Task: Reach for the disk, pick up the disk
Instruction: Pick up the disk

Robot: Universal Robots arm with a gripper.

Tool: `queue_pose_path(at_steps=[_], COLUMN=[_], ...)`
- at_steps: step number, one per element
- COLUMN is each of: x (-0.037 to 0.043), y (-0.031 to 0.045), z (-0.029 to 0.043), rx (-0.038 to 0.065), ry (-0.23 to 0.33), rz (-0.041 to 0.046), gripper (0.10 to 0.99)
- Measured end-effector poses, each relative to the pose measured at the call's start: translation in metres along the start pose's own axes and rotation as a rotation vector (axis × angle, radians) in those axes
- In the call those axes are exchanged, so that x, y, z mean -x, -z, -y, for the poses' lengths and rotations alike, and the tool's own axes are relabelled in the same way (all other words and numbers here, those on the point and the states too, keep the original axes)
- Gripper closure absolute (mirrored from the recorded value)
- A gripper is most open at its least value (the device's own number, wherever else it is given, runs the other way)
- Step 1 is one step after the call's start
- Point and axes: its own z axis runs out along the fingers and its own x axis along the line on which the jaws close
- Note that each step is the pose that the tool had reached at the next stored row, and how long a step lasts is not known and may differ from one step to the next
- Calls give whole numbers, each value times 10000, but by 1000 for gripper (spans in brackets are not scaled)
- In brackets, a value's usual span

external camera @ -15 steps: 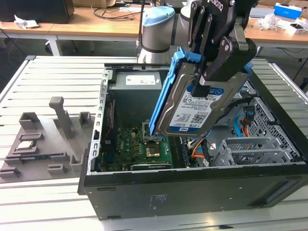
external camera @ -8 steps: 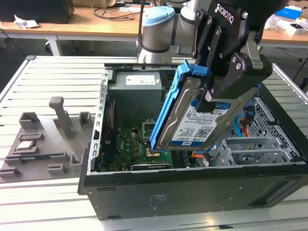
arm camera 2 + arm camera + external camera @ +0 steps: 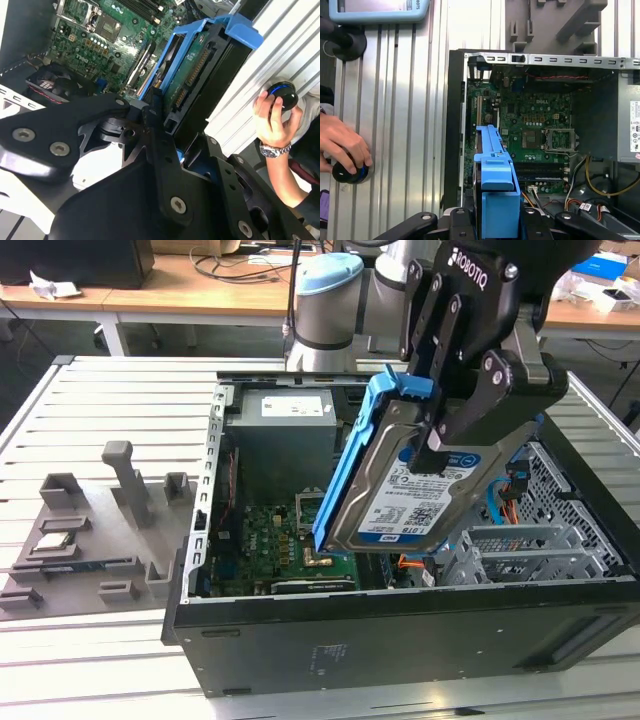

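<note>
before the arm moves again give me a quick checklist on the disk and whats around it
1. Grip: the gripper is shut on the disk, one finger across its labelled face. Ok.
2. Lift: the disk hangs tilted above the open computer case, apart from the motherboard. Ok.
3. Rails: the blue side rail sits on the disk's edge in both wrist views. Ok.
4. Cables: the orange cables lie close to the disk's lower end; whether they touch it: cannot tell.
5. People: a hand rests on a black knob on the table beside the case. Not ok.
</note>
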Motion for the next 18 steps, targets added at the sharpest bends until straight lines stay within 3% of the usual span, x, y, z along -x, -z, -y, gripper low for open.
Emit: queue_pose_path(at_steps=[18], x=[-7], y=[5], z=[203], rx=[1], ry=[-2], rz=[-27], gripper=[722])
